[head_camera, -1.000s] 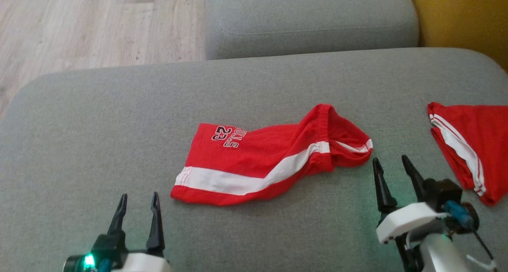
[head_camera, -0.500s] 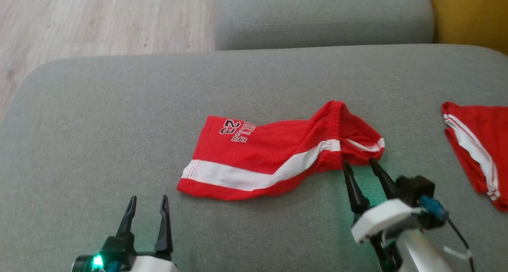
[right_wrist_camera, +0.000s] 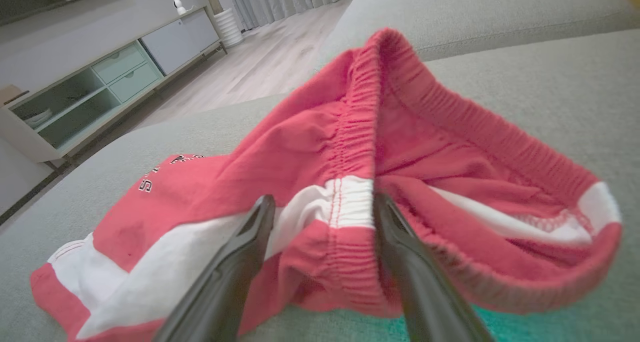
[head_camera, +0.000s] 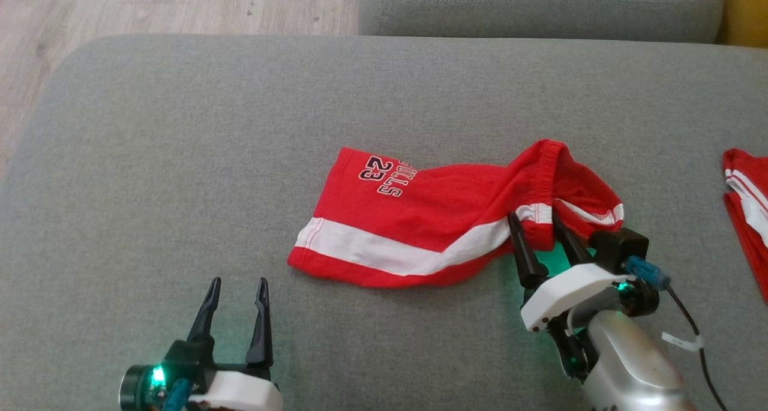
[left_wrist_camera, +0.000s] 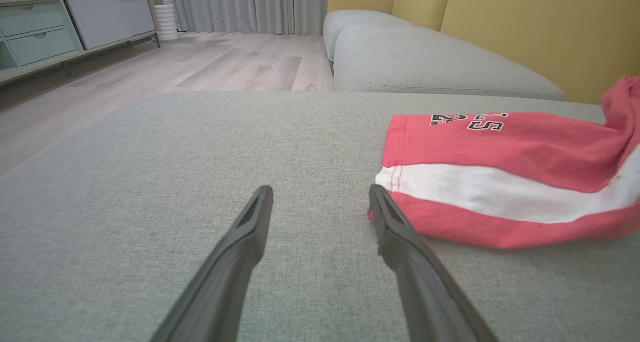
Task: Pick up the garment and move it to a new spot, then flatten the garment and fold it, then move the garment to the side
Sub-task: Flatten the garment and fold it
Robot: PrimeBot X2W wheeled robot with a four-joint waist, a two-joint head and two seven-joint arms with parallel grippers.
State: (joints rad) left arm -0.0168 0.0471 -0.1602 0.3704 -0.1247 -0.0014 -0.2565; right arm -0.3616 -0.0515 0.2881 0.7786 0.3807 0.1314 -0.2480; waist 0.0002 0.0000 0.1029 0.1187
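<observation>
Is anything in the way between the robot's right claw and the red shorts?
No, nothing visible is in the way. The right claw is open and right at the waistband end of the red shorts, which lie on the grey cushion.

You're in a home living room: grey sofa [head_camera: 180, 129], yellow backrest [left_wrist_camera: 525, 27], wood-look floor [left_wrist_camera: 225, 67], curtains [left_wrist_camera: 250, 7] and a drawered sideboard [left_wrist_camera: 45, 32] at upper left.

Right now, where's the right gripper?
Head view, lower right: the right gripper is open, with a finger on either side of the waistband end of the red shorts on the grey cushion.
</observation>
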